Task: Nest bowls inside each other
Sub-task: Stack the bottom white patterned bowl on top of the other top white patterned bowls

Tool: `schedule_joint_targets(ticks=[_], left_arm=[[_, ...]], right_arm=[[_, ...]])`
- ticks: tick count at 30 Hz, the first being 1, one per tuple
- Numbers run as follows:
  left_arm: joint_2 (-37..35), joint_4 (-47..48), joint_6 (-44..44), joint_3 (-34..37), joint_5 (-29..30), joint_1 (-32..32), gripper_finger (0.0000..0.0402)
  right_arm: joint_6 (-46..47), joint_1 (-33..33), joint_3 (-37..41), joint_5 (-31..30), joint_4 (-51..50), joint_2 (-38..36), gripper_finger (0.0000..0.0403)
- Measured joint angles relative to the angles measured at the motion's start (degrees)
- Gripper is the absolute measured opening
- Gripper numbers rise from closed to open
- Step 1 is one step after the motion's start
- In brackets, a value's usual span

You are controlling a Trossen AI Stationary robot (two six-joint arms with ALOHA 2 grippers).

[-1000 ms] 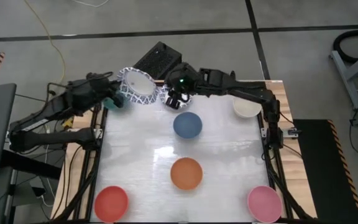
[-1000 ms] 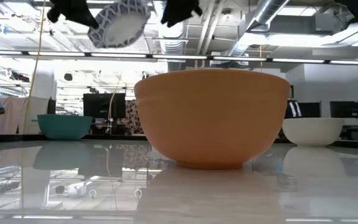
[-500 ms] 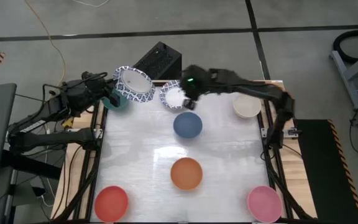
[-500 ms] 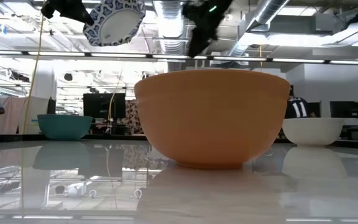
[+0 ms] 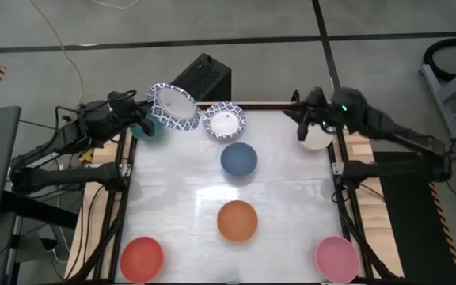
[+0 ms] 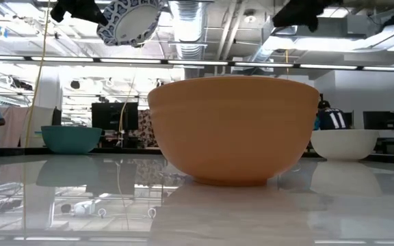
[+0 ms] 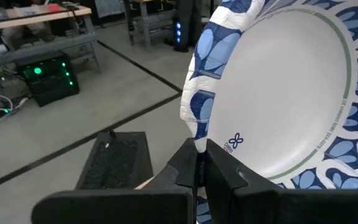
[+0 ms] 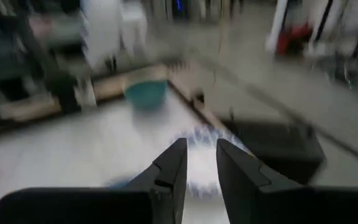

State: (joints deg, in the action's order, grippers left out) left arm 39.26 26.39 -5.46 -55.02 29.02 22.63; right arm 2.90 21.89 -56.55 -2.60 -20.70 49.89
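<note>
Our left gripper (image 7: 196, 163) is clamped on the rim of a white paper bowl with a blue-patterned rim (image 5: 172, 108), holding it tilted in the air over the table's 11 o'clock corner, above a plain teal bowl (image 5: 149, 129) there. A second blue-patterned white bowl (image 5: 225, 123) sits on the white tabletop (image 5: 291, 198) at 12 o'clock. To nest well, we judge we should level the held bowl, centre it over that one and lower it straight before letting go.

Our right gripper (image 8: 199, 163) is empty, its fingers a narrow gap apart, hanging by the cream bowl (image 5: 315, 137) at 1 o'clock.

The blue bowl (image 5: 238, 158) lies just toward 6 o'clock from the patterned one, so we would approach from above. The orange bowl (image 5: 237, 220), red bowl (image 5: 142, 257) and pink bowl (image 5: 336, 258) sit well apart, leaving open lanes. The teal and cream bowls are close to the far edge.
</note>
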Motion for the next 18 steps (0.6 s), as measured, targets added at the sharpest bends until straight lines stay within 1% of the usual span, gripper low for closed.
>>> schedule_joint_targets(ticks=[3, 6, 7, 9, 12, 13, 15, 18], left_arm=[[2.16, -2.71, -1.35, 0.0, -0.09, -0.01, 0.0], [5.38, -5.52, -1.7, 0.0, -0.1, -0.02, 0.0], [6.54, -6.36, -1.38, 0.0, -0.11, -0.02, 0.0], [9.01, -9.28, -0.81, 0.0, -0.15, -0.09, 0.0], [13.05, -14.04, 0.93, 0.02, -0.16, -0.07, 0.0], [14.32, -15.95, 1.49, 0.02, -0.23, -0.07, 0.0], [16.41, -18.94, 2.48, 0.02, -0.75, -0.07, 0.0], [19.1, -21.56, 3.33, 0.02, -2.44, -0.07, 0.0]], right_arm=[[-0.15, -1.89, 9.86, -0.04, 15.52, -3.2, 0.0108], [-2.47, -3.8, 15.65, -0.05, 27.32, -2.77, 0.0108], [-3.33, -4.43, 16.61, 0.0, 30.31, -2.06, 0.0108], [-5.96, -5.85, 17.75, -0.45, 32.02, 0.27, 0.0108], [-7.16, -7.31, 17.45, -3.85, 38.08, 4.66, 0.0108], [-8.77, -7.71, 17.42, -4.04, 40.02, 6.25, 0.0111], [-12.08, -8.43, 17.42, -4.09, 44.3, 9.59, 0.0122], [-12.87, -8.98, 17.55, -5.21, 50.79, 14.31, 0.0158]])
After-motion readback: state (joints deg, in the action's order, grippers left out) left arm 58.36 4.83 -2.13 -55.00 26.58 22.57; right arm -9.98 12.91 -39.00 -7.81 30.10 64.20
